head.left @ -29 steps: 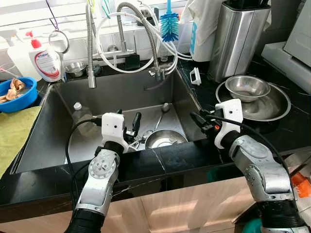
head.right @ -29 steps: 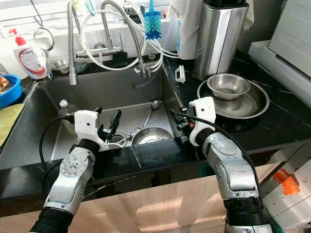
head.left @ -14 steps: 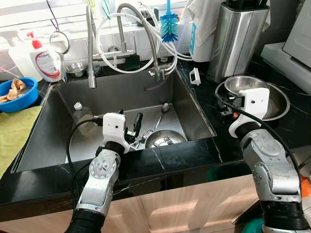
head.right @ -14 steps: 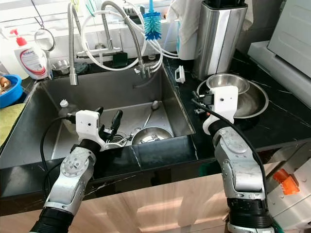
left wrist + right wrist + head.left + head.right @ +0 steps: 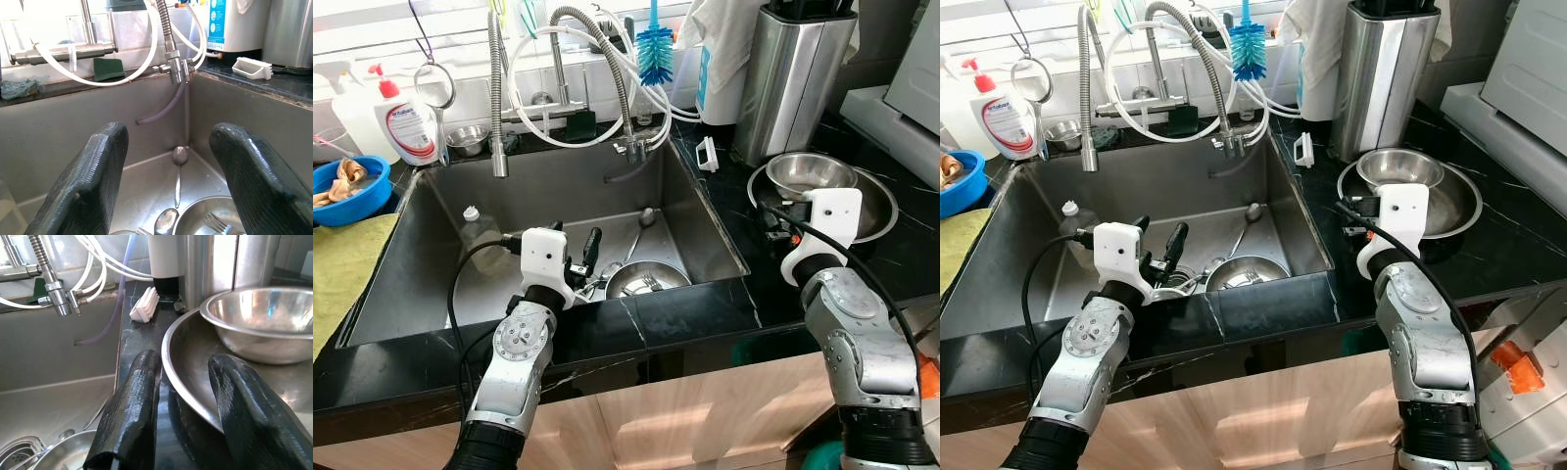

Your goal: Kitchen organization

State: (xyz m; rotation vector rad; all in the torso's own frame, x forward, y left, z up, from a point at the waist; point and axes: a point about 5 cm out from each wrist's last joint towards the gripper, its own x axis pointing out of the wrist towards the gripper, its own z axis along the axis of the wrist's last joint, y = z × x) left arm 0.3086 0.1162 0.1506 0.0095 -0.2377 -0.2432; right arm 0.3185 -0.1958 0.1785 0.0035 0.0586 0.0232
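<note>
A wide steel basin [image 5: 879,213] sits on the black counter right of the sink, with a smaller steel bowl [image 5: 811,174] inside it. My right gripper [image 5: 771,223] is open at the basin's near-left rim [image 5: 193,391]; one finger [image 5: 131,411] is outside the rim and the other finger [image 5: 249,411] is over the basin's inside. My left gripper [image 5: 573,235] hangs open over the front of the sink [image 5: 401,284], holding nothing. Below it lie a steel bowl [image 5: 646,279] with a fork in it and a long spoon [image 5: 179,155].
Faucet hoses [image 5: 607,59] and a blue brush [image 5: 654,49] hang over the sink's back. A clear bottle [image 5: 475,230] lies in the sink at left. A soap bottle [image 5: 406,122], a blue bowl [image 5: 347,191] and a green cloth [image 5: 342,264] are left; a steel canister [image 5: 793,73] stands behind the basin.
My right gripper has swung right from the sink's front right corner to the steel basin's rim. The left arm has stayed put.
</note>
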